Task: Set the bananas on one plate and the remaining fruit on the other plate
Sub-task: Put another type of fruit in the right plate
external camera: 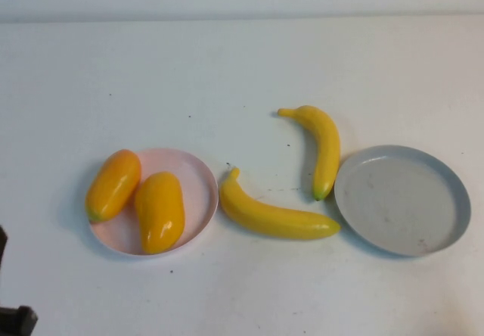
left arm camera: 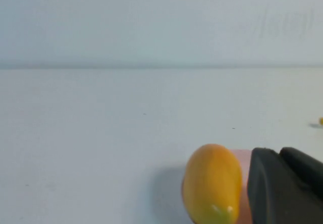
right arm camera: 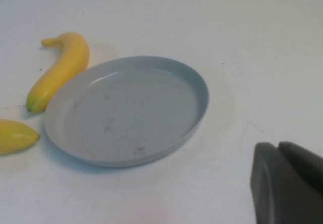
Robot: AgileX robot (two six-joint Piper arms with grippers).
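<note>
Two bananas lie on the white table: one point(external camera: 276, 216) between the two plates, the other point(external camera: 324, 145) beside the grey plate's left edge. The grey plate point(external camera: 442, 192) holds nothing. One mango-like fruit point(external camera: 159, 211) lies in the pink plate point(external camera: 198, 185); the second point(external camera: 113, 185) rests on its left rim. My left gripper point(left arm camera: 279, 156) is shut and empty, close to that left fruit point(left arm camera: 212, 183) and the pink plate point(left arm camera: 241, 158). My right gripper point(right arm camera: 277, 151) is shut and empty, a little way from the grey plate point(right arm camera: 126, 113), with both bananas point(right arm camera: 60, 67) point(right arm camera: 15, 135) beyond it.
A dark part of my left arm point(external camera: 15, 321) shows at the table's near left corner in the high view. The white table point(external camera: 242, 63) runs back to a pale wall.
</note>
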